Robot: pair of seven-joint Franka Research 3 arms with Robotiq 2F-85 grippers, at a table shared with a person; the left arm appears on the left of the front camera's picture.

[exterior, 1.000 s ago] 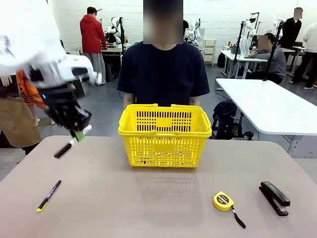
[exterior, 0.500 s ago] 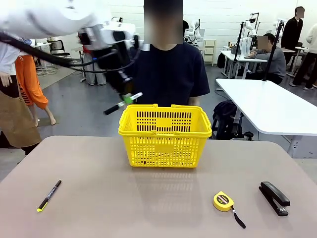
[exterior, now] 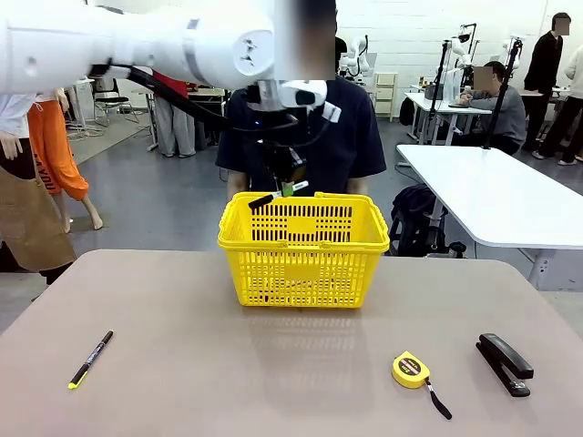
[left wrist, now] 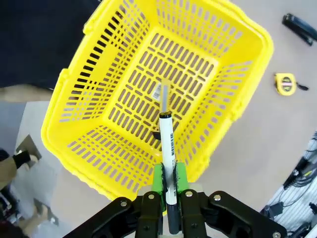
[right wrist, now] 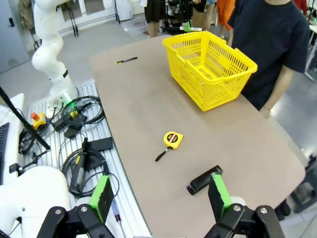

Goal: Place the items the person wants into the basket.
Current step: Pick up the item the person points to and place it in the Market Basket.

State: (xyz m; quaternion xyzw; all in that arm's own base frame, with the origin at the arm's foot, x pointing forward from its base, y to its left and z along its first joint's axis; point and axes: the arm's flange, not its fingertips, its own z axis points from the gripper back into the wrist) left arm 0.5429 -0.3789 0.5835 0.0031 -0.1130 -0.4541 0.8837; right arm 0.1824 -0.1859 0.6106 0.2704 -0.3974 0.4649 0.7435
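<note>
Holding the marker over the basket: left tool clamped on it, right tool spread wide and holding nothing.
Front view: the left tool hangs above the yellow basket's far rim, in front of the person. Its jaws are closed on the slim black-and-white marker, which sits tilted just above that rim. On the bench the tape measure and the black stapler lie at the right front and the thin pen at the left front, all well apart from the basket. Left wrist view: the green pads pinch the marker's white barrel, and its far end points down into the basket's open middle, clear of the walls. Right wrist view: the right tool's pads stand far apart with nothing between them, off past the bench edge, well apart from the basket, the tape measure and the stapler.
</note>
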